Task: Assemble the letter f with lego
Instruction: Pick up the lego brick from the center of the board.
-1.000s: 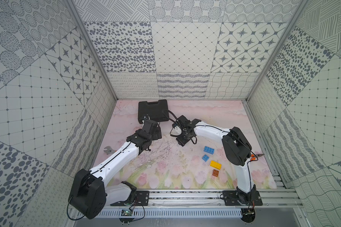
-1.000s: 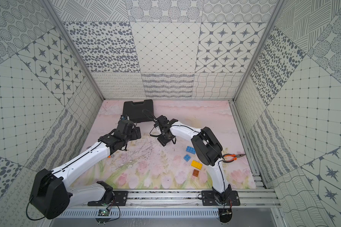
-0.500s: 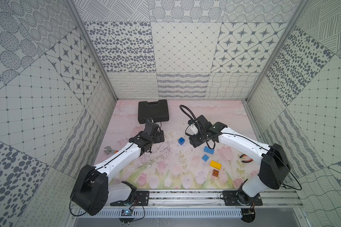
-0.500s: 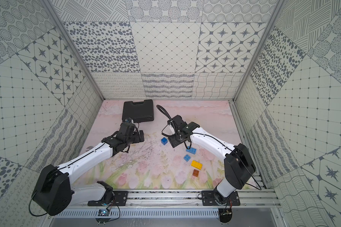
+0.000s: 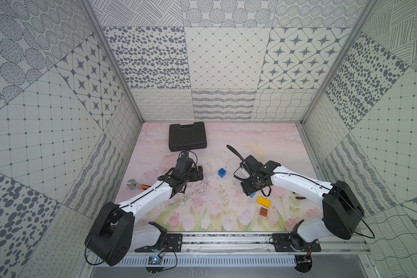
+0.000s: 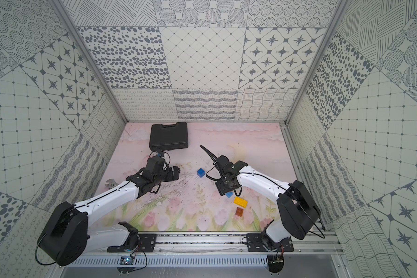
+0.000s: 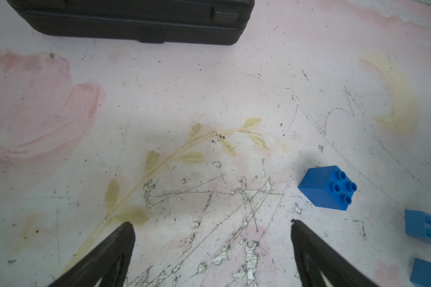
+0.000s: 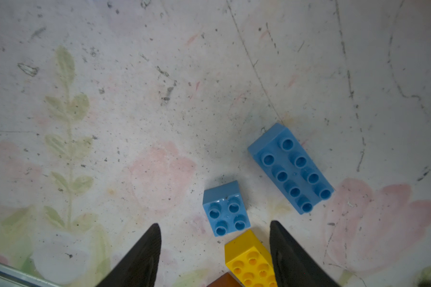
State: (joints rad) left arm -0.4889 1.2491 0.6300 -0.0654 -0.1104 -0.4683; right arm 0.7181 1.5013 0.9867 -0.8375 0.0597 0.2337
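Black case (image 5: 187, 136) at the back, orange-handled wrench (image 5: 136, 184), floral mat (image 5: 263, 139)

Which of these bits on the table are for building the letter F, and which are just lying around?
For the job: dark blue brick, long light blue brick, small light blue brick, yellow brick, brown brick.
Just lying about: black case, wrench.

You see smooth, slightly glossy plastic bricks (image 8: 290, 169) on a scratched, worn matt mat (image 7: 209, 99), and a matt black plastic case (image 5: 187, 136).
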